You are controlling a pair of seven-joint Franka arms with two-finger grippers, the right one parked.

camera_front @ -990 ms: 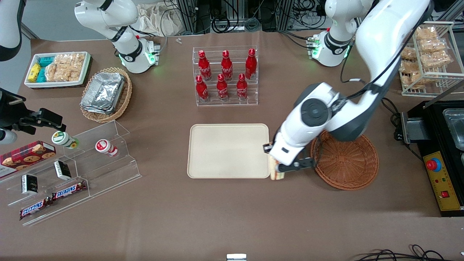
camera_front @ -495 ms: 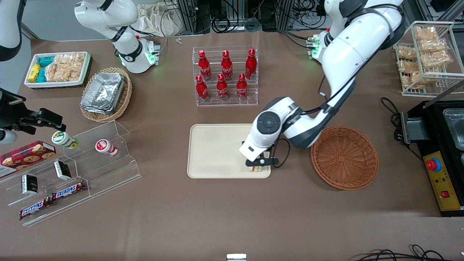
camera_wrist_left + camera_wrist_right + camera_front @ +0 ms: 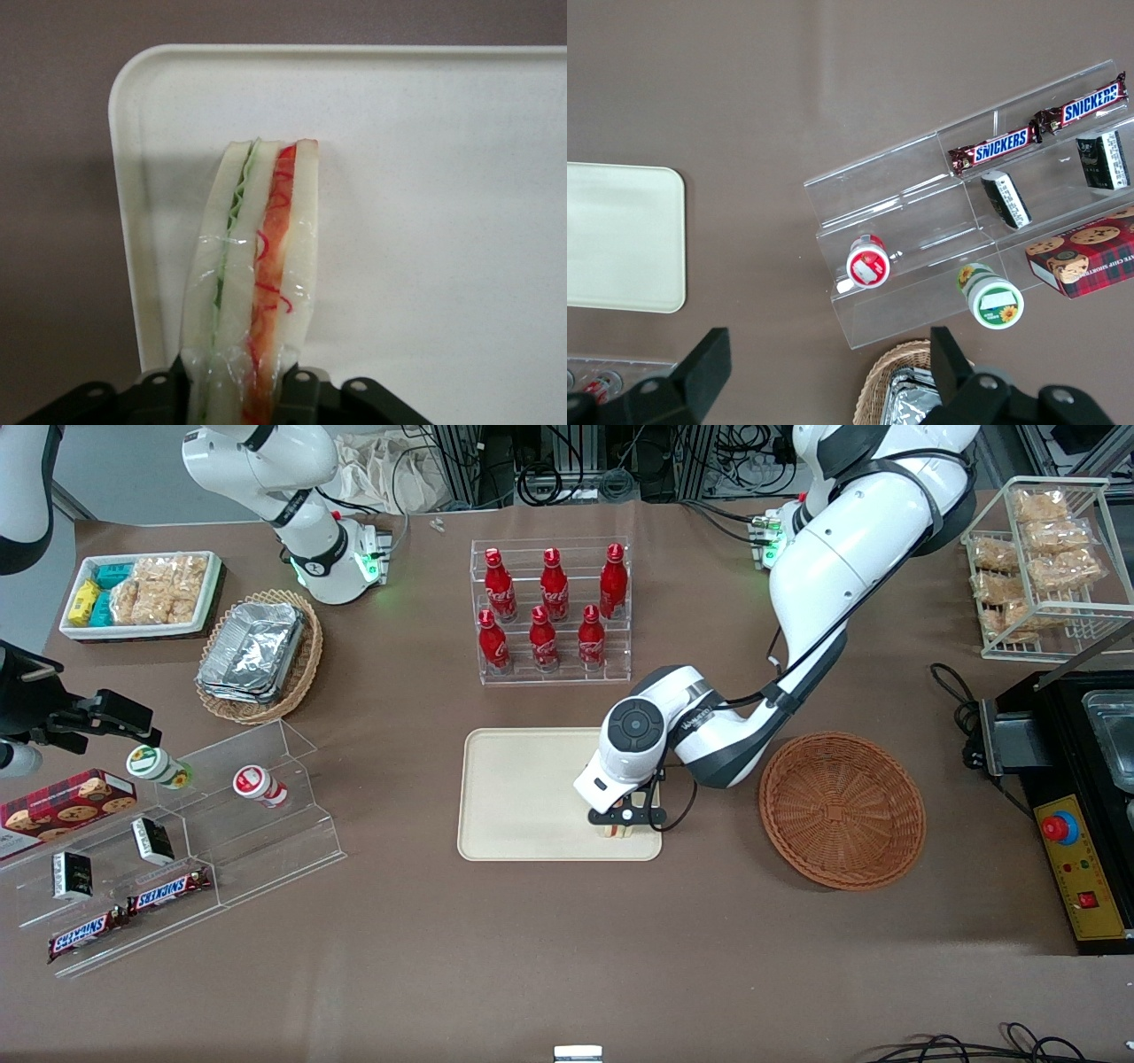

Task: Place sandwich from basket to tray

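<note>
The gripper (image 3: 623, 821) is opening around the sandwich (image 3: 252, 274), which stands on edge straight below it on the tray (image 3: 514, 797) corner nearest the basket (image 3: 842, 810).

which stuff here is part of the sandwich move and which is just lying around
Job: wrapped white-bread sandwich wedge between the left gripper's opening jaws, on the cream plastic tray; round reddish-brown wicker basket.

Bystanders: red bottles in clear rack; foil containers; Snickers bars.
</note>
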